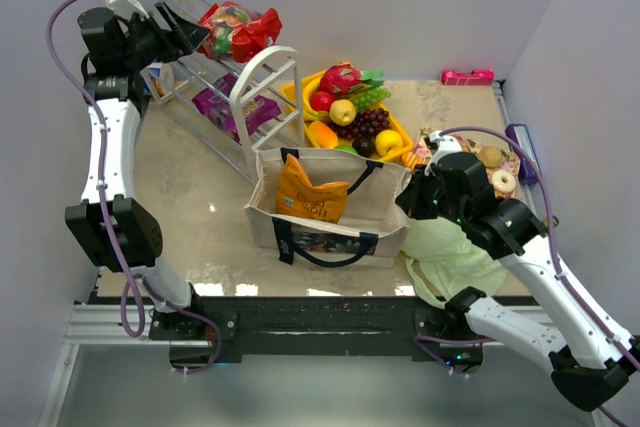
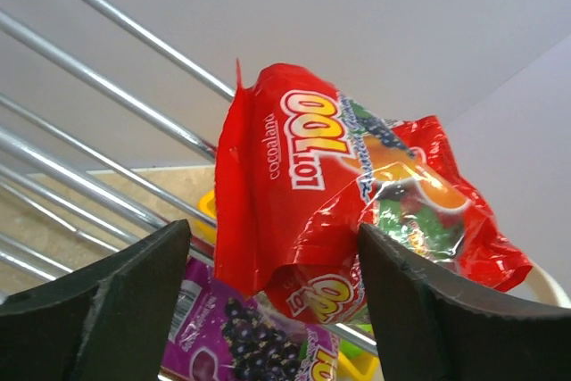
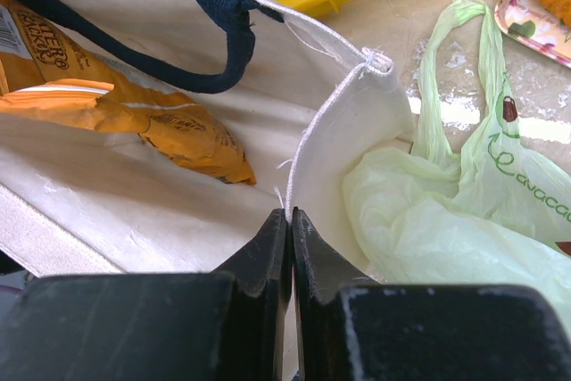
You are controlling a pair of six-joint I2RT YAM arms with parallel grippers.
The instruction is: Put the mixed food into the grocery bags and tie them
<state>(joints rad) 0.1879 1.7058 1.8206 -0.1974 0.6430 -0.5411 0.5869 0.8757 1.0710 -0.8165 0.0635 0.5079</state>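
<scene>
Slippage is risked by slick film: the red snack packet (image 2: 339, 211) on the wire rack (image 2: 107, 86) is flanked by the parted left hand (image 2: 272, 234); the beige tote (image 3: 348, 122) is clamped by the right hand (image 3: 291, 219).

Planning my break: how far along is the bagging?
Done: one orange chip bag sits in the beige tote. In hand: the right tool is shut on the tote's rim, and the open left tool straddles the red snack packet. Left: the purple packet, the toy fruits, and the green plastic bag, its handles loose. Neither bag is tied.
</scene>
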